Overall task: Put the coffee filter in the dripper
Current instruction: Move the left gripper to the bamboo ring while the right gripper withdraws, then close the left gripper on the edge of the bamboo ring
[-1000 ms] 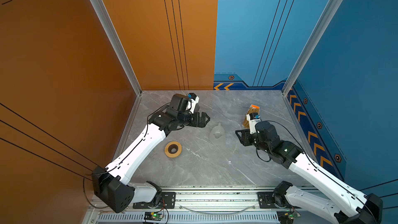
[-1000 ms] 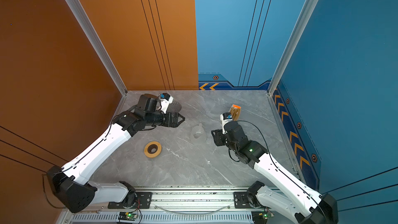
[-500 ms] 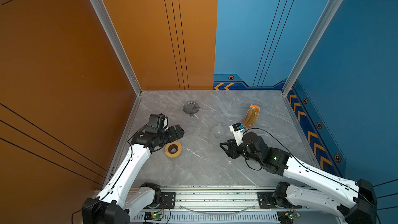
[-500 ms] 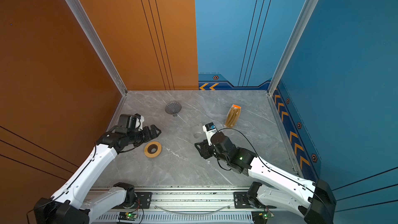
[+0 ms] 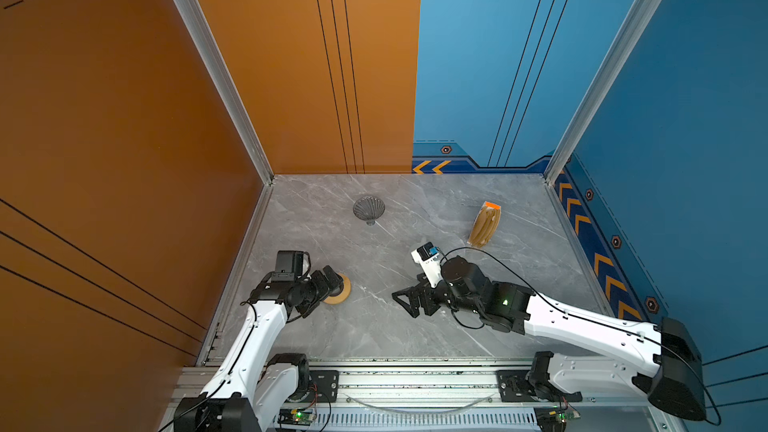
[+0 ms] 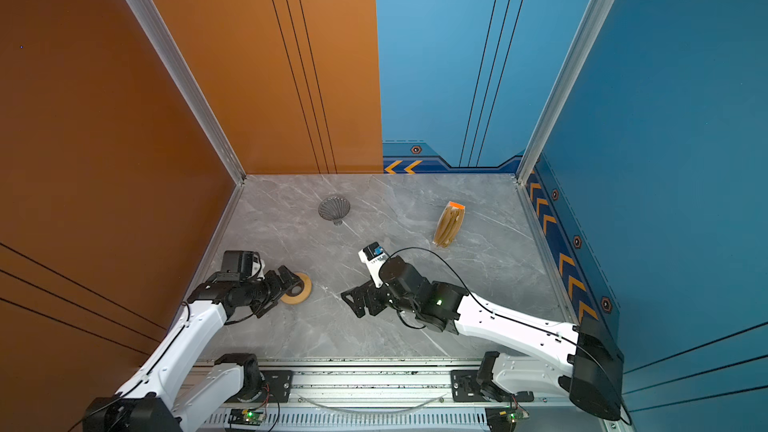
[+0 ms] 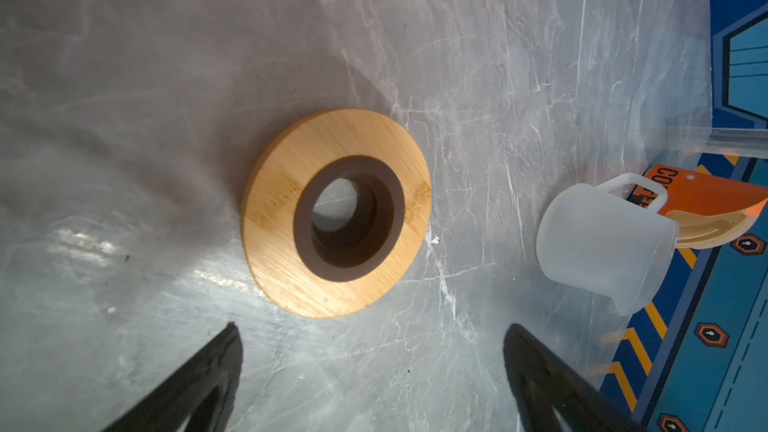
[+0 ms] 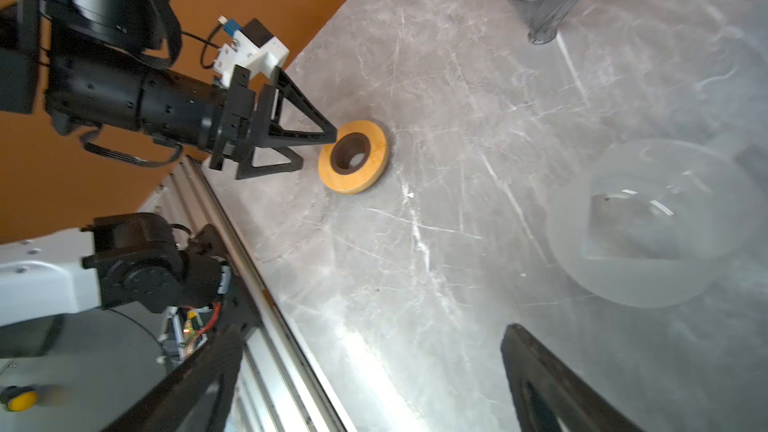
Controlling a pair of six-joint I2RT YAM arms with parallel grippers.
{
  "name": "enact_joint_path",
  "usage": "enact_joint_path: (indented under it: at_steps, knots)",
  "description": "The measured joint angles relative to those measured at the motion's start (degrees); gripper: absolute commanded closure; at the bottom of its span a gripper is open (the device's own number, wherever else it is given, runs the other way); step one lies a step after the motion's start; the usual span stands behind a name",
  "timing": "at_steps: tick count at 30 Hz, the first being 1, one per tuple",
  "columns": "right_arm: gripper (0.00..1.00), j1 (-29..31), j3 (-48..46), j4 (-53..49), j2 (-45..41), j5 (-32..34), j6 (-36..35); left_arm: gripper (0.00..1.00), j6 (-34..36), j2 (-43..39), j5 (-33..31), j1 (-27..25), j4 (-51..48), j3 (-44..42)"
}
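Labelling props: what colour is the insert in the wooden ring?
Dark brown insert, set in the tan wooden ring; clearest in the left wrist view.

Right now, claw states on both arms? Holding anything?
Left claw: open, holding nothing, pointed at the wooden ring.
Right claw: open, holding nothing.

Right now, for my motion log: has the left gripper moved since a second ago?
Yes. The left gripper has pulled back from the dark ribbed see-through dripper toward the front rail, reaching the flat round wooden ring.
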Motion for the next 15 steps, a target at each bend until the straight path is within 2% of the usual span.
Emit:
enact_joint_path:
  at_steps: [5,15]
  knots:
    - [0.00,2.4,1.7,1.3,3.3,0.4,0.0,0.01,-1.4,0.0,2.0,3.2,2.3,-2.7]
    - [0.00,4.4,3.3,3.7,7.5,0.4,-0.2,0.10,-3.3,0.9,4.2,5.1,8.4,-6.9]
